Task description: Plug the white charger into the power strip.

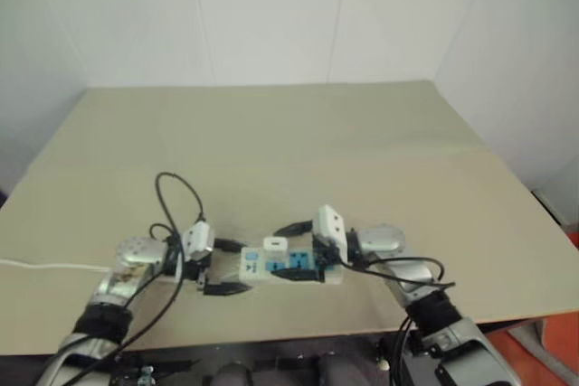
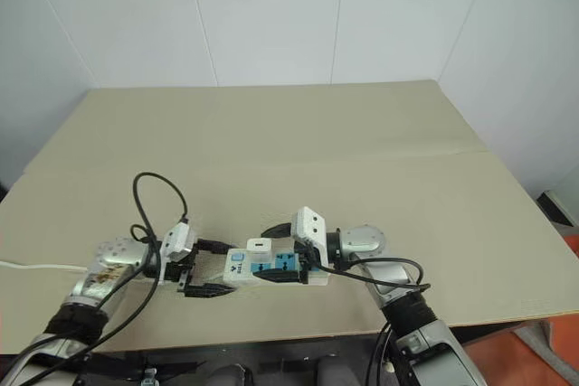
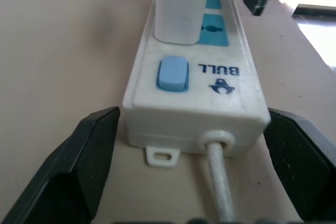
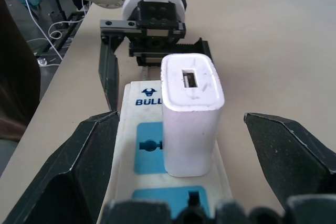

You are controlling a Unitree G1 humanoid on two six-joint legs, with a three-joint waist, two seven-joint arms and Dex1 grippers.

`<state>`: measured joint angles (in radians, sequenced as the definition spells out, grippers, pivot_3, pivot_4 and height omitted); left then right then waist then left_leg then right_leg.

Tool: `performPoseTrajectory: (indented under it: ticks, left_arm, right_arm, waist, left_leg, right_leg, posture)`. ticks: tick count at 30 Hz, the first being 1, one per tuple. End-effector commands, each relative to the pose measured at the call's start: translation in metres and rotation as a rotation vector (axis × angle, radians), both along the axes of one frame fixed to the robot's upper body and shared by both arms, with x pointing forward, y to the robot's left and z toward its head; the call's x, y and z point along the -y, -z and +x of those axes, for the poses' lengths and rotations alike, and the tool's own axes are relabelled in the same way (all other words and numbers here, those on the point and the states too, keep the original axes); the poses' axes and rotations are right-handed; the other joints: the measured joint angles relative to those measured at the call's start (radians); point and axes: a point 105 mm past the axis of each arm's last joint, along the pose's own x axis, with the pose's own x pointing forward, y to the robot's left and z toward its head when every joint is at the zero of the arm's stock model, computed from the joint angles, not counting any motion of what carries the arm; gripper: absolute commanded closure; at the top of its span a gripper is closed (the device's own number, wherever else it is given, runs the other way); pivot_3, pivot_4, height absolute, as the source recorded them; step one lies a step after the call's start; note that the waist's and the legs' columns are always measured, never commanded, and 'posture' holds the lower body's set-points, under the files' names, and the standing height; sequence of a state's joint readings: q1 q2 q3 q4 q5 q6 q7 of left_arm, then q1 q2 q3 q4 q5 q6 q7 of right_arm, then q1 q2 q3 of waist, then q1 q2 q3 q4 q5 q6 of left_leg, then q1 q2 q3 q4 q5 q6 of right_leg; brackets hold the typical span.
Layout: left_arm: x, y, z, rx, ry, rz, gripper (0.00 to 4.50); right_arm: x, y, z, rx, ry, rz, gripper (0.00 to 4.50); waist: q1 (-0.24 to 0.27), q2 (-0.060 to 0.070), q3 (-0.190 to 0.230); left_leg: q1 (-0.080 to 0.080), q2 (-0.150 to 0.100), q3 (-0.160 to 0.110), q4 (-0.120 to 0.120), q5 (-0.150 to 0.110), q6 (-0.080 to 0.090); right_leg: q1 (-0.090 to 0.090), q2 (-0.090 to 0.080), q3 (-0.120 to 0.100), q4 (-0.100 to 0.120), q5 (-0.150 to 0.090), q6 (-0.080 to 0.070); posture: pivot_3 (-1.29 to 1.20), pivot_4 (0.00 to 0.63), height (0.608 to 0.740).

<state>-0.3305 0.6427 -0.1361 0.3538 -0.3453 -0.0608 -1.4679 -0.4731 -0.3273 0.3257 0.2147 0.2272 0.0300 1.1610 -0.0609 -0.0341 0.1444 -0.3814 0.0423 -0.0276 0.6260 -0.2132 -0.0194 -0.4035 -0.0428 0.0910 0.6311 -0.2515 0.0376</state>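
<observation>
Both grippers released, fingers spread wide, holding nothing: left gripper (image 1: pixel 223 267) straddles the cord end of the power strip (image 1: pixel 291 265), right gripper (image 1: pixel 296 250) straddles the other end. One power strip on the tan table (image 1: pixel 271 142), one white charger (image 4: pixel 190 113) upright in the socket nearest the blue switch (image 3: pixel 172 73). White cord (image 1: pixel 50 267) trails off left.

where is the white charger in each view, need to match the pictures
Left eye view: the white charger stands on the power strip, low centre, between the two grippers.
Right eye view: low centre, same spot.
Left wrist view: top centre, behind the blue switch.
Right wrist view: centre, upright in a socket.
Shared landmark: the strip's switch end.
</observation>
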Motion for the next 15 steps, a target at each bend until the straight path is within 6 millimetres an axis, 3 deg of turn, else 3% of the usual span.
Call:
performPoseTrajectory:
  ticks: [1, 7, 10, 15]
  left_arm:
    - [-0.003, -0.035, -0.005, 0.058, 0.027, -0.062, 0.03]
    - [-0.015, -0.067, -0.022, 0.092, 0.072, -0.055, 0.03]
    - [-0.019, -0.075, -0.027, 0.108, 0.065, -0.051, 0.03]
    - [-0.035, -0.086, -0.033, 0.149, 0.012, -0.005, 0.03]
  right_arm:
    - [0.019, 0.014, 0.007, -0.036, 0.074, -0.059, 0.0]
    - [0.052, -0.03, 0.007, 0.07, 0.12, -0.026, 0.0]
    - [0.075, -0.048, -0.002, 0.104, 0.138, -0.037, 0.0]
    - [0.113, -0.071, -0.021, 0.127, 0.185, -0.074, 0.0]
  waist:
    - [0.0, -0.002, 0.003]
    - [0.018, -0.002, 0.015]
    - [0.024, 0.002, 0.021]
    - [0.02, 0.003, 0.031]
  left_leg:
    - [-0.003, 0.0, 0.0, 0.0, 0.0, 0.0]
    - [-0.011, 0.0, 0.001, 0.001, 0.0, 0.0]
    - [-0.025, 0.0, 0.0, 0.002, 0.0, 0.0]
    - [-0.027, 0.0, 0.0, 0.002, -0.001, 0.0]
  right_leg:
    - [-0.002, 0.0, 0.0, 0.0, 0.001, 0.001]
    - [-0.009, -0.001, 0.0, -0.002, 0.001, 0.001]
    - [-0.023, -0.001, -0.001, -0.001, 0.002, 0.001]
    - [-0.024, -0.001, -0.001, -0.002, 0.005, -0.004]
  posture:
    - [0.0, 0.15, 0.74]
    - [0.0, 0.15, 0.74]
    - [0.0, 0.15, 0.74]
    - [0.0, 0.15, 0.74]
